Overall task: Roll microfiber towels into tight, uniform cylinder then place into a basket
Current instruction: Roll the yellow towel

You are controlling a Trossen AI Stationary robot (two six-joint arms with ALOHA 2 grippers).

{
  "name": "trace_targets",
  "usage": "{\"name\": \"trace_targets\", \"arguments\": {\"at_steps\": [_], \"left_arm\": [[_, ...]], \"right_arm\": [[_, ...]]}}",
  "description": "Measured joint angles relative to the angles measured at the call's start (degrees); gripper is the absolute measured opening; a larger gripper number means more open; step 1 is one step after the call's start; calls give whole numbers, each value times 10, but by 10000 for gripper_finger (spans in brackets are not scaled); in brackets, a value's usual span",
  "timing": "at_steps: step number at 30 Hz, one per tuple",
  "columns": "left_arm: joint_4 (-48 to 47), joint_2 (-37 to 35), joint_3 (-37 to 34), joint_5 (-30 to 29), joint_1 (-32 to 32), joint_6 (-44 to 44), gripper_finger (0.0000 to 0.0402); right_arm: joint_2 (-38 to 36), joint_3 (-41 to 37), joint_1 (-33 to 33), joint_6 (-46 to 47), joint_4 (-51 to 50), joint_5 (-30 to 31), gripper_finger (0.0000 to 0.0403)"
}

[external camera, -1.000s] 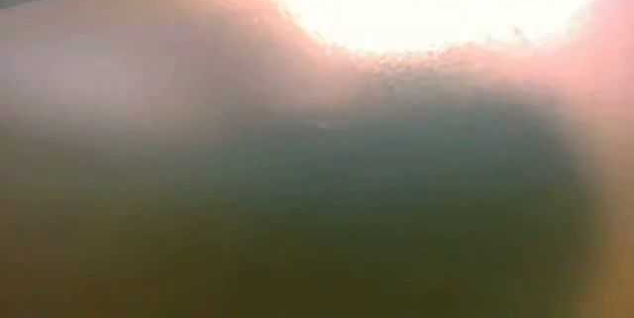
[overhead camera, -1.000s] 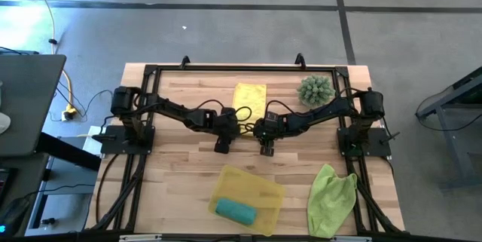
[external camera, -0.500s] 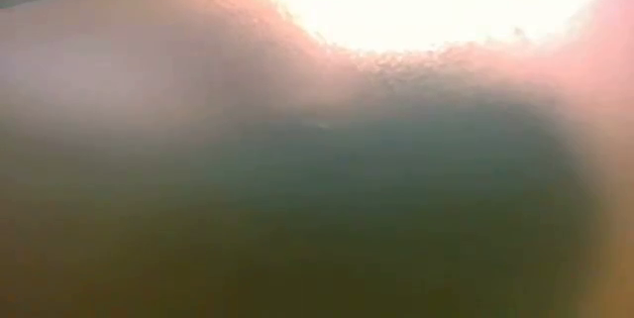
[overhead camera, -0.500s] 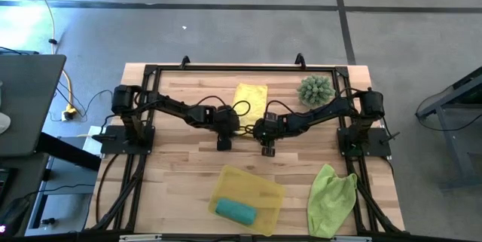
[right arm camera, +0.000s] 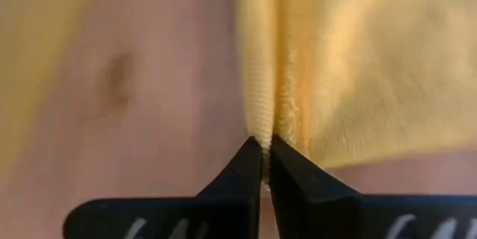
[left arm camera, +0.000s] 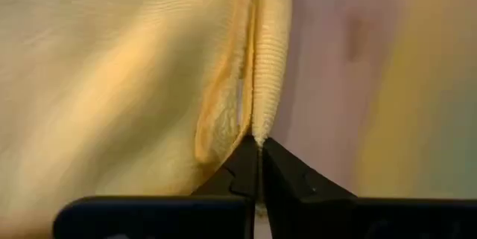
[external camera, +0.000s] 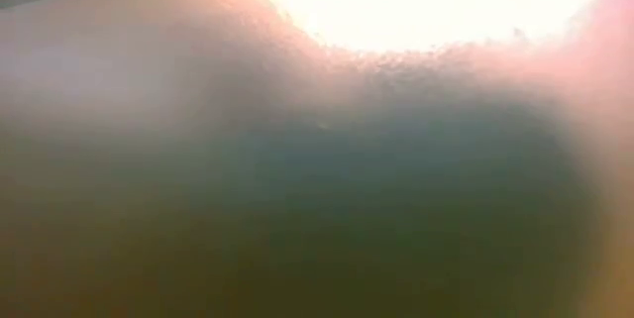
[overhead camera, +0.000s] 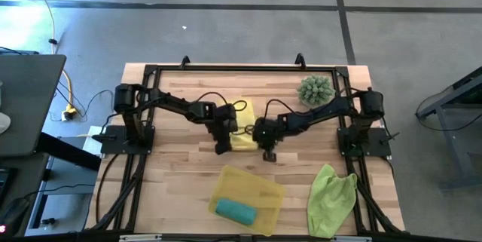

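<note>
The bright yellow towel (overhead camera: 244, 130) lies on the table between my two grippers, partly hidden under the arms. My left gripper (overhead camera: 221, 148) is shut on the left end of its near edge, my right gripper (overhead camera: 269, 154) on the right end. A teal towel (overhead camera: 236, 210), rolled up, lies in the yellow basket (overhead camera: 260, 188) near the front edge. The lime green towel (overhead camera: 331, 197) lies crumpled at the near right. The low view shows only a blur. My left gripper pinches a raised fold of the yellow towel's hemmed edge (left arm camera: 261, 123) between its two fingertips (left arm camera: 242, 164). The rest of the cloth spreads away to one side. My right gripper pinches a raised fold at the right end of the same edge (right arm camera: 261, 123) between its fingertips (right arm camera: 287, 164). The cloth spreads away to the same side over the wood.
A spiky green ball-shaped plant (overhead camera: 315, 90) stands at the far right. Black frame rails (overhead camera: 241, 67) run along the table's far edge and sides. Bare wood lies between the grippers and the basket.
Both grippers have shut, each taking hold of the near edge of the yellow towel. The towel has come away from its place near the far edge and now sits closer to the near edge, bunched narrower between the two arms.
</note>
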Motion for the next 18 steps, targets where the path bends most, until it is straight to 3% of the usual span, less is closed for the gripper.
{"name": "trace_targets", "arguments": {"at_steps": [3, 10, 18], "left_arm": [[6, 0, 1, 20, 0, -16, 5], [6, -1, 0, 14, 15, -42, 5], [9, -21, 1, 16, 34, -70, 5]], "right_arm": [[-7, -2, -5, 6, 13, -75, 4], [-5, -2, -17, 13, 26, -31, 2], [-5, -2, -25, 13, 28, -49, 2]]}}
